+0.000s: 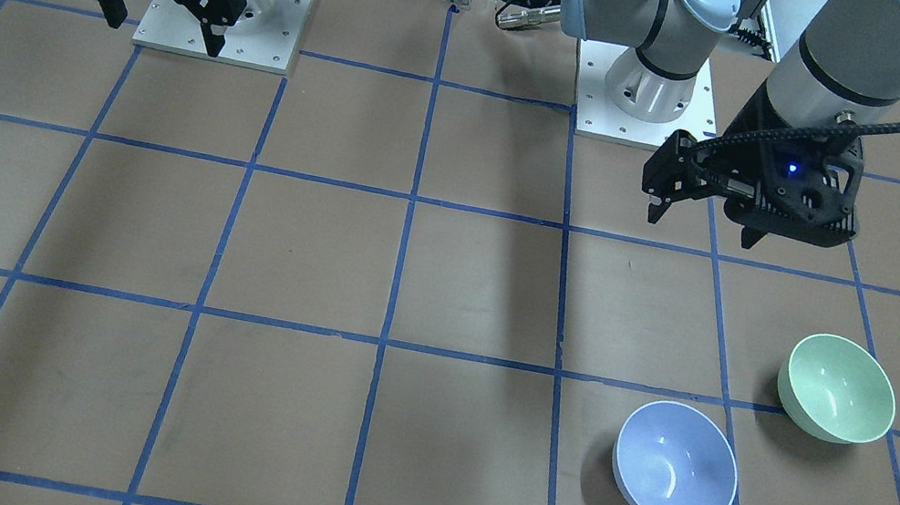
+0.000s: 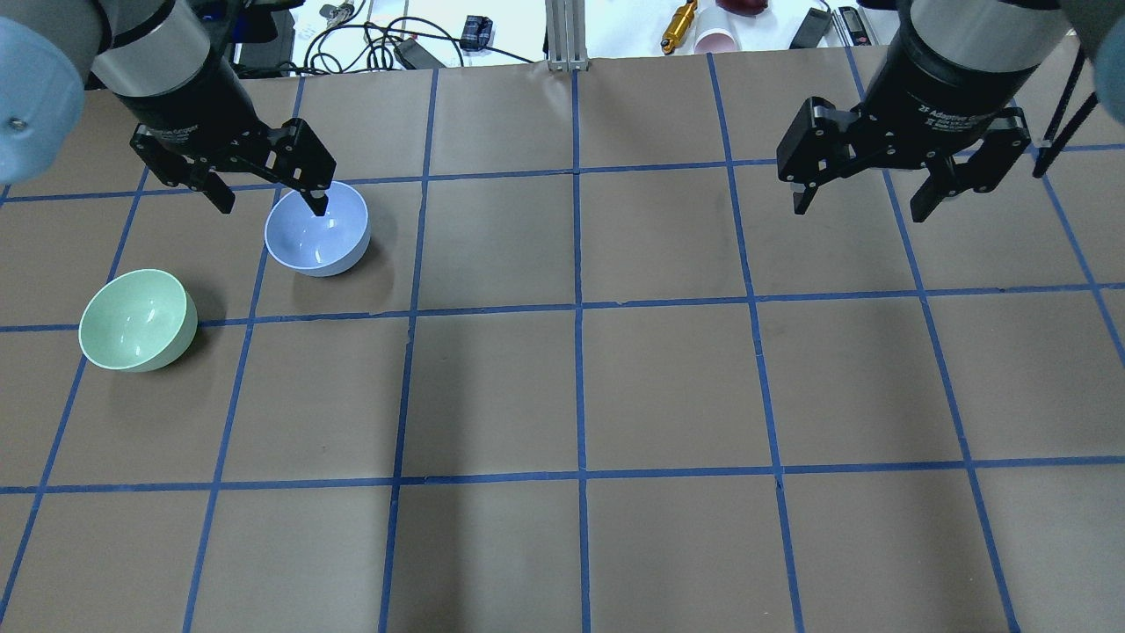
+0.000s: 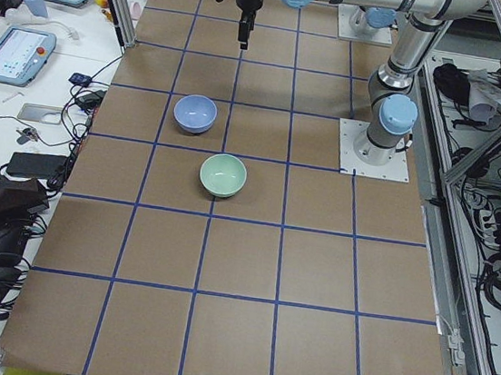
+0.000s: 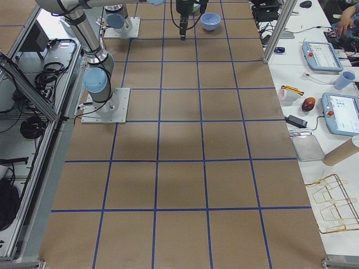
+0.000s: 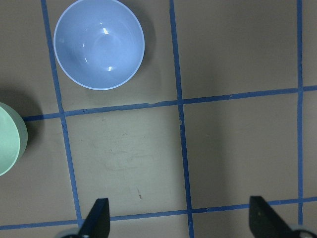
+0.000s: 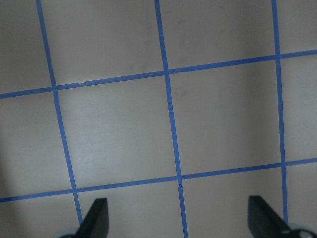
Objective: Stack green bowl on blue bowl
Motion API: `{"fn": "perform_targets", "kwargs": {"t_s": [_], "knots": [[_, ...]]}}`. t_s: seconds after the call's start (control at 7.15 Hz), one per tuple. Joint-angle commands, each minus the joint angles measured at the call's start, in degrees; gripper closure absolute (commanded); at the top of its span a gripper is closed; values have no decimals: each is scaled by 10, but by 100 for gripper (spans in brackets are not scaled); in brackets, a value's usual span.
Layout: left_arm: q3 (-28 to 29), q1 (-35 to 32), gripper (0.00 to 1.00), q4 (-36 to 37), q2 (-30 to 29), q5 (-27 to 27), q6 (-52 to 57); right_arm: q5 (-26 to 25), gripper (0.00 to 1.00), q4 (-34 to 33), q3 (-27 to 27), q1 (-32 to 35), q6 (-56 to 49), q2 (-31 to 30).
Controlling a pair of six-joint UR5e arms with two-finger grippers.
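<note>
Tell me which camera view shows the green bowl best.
Exterior front-facing: the green bowl is whole, large and unobstructed, rim and inside visible. Overhead exterior shows it about as well; exterior left, whole but small; left wrist catches only its edge; exterior right shows only a sliver and right wrist doesn't show it.

Two obstacles stand on the bench (image 2: pixel 615 396), both toward its left end: the green bowl (image 2: pixel 138 320) nearer that end, the blue bowl (image 2: pixel 316 230) nearer the operators' edge. A bare gap separates them, and both mouths face up, uncovered. The left gripper (image 2: pixel 271 207) hangs with fingers spread above bare surface near them. The right gripper (image 2: pixel 859 211), fingers likewise apart, hangs over the bare right half.
</note>
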Motion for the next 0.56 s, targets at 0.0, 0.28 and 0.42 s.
{"fn": "perform_targets", "kwargs": {"t_s": [0.0, 0.28, 0.42], "knots": [[-4, 60, 0, 0, -8, -3, 59, 0, 0, 1, 0, 0, 0, 0], [-31, 144, 0, 2, -10, -4, 129, 0, 0, 1, 1, 0, 0, 0], [-51, 183, 0, 7, -13, -1, 141, 0, 0, 0, 0, 0, 0, 0]]}}
